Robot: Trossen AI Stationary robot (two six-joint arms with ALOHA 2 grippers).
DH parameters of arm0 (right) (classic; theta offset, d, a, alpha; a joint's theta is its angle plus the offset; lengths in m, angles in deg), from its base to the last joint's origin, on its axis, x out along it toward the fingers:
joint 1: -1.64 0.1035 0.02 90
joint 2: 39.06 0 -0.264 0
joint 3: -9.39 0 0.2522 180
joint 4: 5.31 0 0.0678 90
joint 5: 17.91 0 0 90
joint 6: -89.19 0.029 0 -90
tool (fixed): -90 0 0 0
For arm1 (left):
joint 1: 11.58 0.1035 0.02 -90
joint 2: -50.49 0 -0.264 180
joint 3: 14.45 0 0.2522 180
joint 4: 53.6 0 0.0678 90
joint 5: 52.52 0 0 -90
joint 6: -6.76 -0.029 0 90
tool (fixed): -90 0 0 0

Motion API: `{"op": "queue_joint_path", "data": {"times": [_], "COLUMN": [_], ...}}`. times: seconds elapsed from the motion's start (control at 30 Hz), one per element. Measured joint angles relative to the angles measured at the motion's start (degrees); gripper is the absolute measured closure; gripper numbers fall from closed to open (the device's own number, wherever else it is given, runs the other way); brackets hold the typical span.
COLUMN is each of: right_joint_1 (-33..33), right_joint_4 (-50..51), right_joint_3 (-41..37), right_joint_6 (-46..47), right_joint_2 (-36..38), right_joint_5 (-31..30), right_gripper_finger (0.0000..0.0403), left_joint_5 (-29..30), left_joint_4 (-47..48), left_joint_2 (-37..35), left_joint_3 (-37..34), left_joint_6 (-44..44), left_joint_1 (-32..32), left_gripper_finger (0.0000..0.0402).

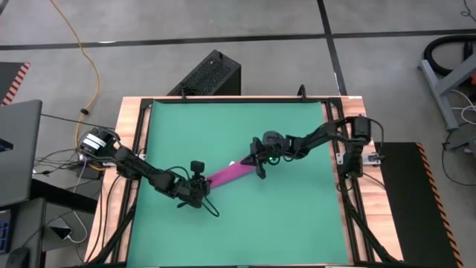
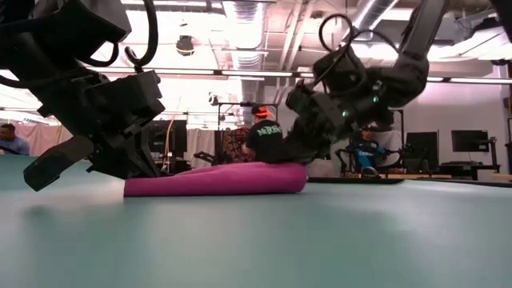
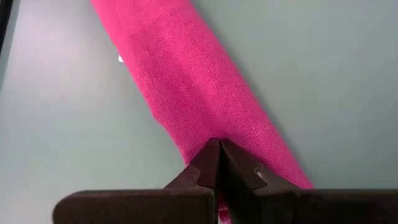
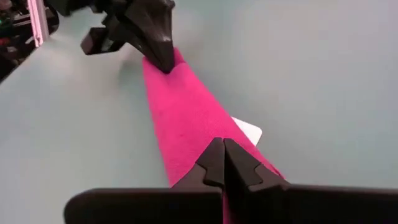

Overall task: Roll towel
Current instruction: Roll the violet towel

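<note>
While both arms reach low, left tool (image 1: 202, 186), right tool (image 1: 258, 165), pinching towel (image 1: 231, 173) ends

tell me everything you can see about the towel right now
The towel is a magenta, soft knit-looking cloth, rolled into a long narrow tube lying flat on the green mat near the middle. A small white tag sticks out at one side. The left end effector and right end effector are each shut on one end.

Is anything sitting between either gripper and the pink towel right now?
Nothing visible does. The towel lies as a long narrow roll on the green mat, and the left gripper and right gripper are each closed on one end of it. The mat around the roll shows no other object.
</note>
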Motion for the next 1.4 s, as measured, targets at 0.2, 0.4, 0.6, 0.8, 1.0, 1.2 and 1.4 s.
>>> {"op": "queue_joint_path", "data": {"times": [0.2, 0.4, 0.6, 0.8, 1.0, 1.2, 1.4], "right_joint_1": [0.0, 0.4, 1.0, 1.3, 1.3, 2.0, 2.6], "right_joint_4": [-5.0, -4.9, -3.9, -2.5, -2.4, -2.4, -2.3], "right_joint_3": [0.2, 0.3, 0.3, 0.3, 0.2, 0.2, 0.2], "right_joint_6": [3.9, 5.5, 5.6, 6.1, 6.2, 6.2, 6.2], "right_joint_2": [-6.1, -7.5, -7.5, -7.5, -7.5, -7.5, -7.5], "right_joint_5": [0.0, -1.1, -2.6, -4.2, -4.2, -5.6, -5.8], "right_gripper_finger": [0.0388, 0.0388, 0.0388, 0.0388, 0.0388, 0.0388, 0.0388], "left_joint_5": [0.0, 0.3, 6.0, 19.4, 20.0, 22.4, 25.4], "left_joint_4": [0.1, 1.9, 11.3, -5.3, -28.7, -33.6, -29.1], "left_joint_2": [0.0, -1.5, -7.4, -9.0, 0.5, 9.4, 12.8], "left_joint_3": [0.0, 2.2, 8.6, 5.5, 1.7, 2.2, 1.7], "left_joint_6": [0.2, 0.0, 4.4, 12.1, 7.4, 10.4, 21.6], "left_joint_1": [0.0, -1.0, -4.2, -7.0, -5.4, -4.0, -4.0], "left_gripper_finger": [0.0401, 0.0401, 0.0402, 0.0401, 0.0401, 0.0402, 0.0402]}}
